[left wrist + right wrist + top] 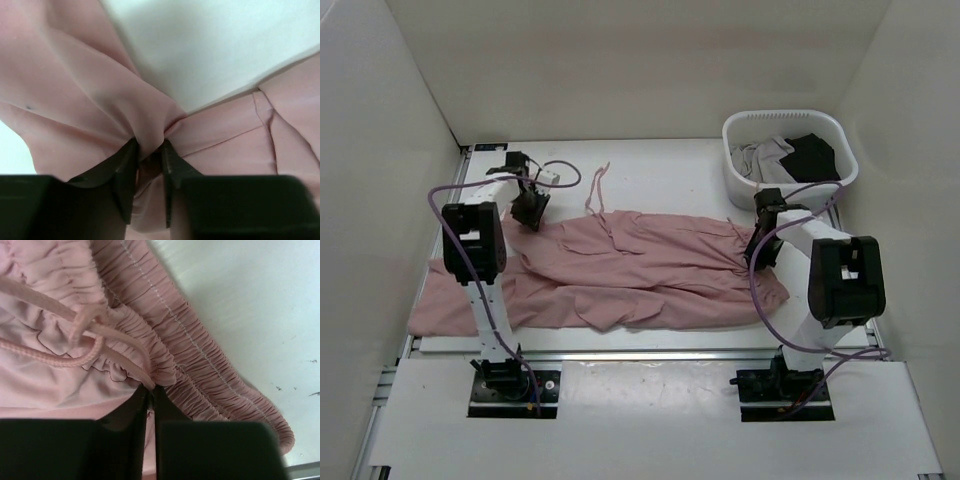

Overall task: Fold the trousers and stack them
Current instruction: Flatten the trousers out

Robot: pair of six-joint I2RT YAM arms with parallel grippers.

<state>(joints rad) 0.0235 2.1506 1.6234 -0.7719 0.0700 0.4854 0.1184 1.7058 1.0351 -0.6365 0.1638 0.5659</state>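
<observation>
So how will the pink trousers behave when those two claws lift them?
Probably floppy: the trousers bunch into soft folds where the left claw pinches them, so the rest should sag and drag. Likely light: the creases look thin. The loose drawstrings may dangle or snag beside the right claw.

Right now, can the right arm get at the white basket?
Probably, but not freely: the basket sits just beyond the right tool, yet that tool is shut on the waistband of the trousers, so it would drag them along.
</observation>
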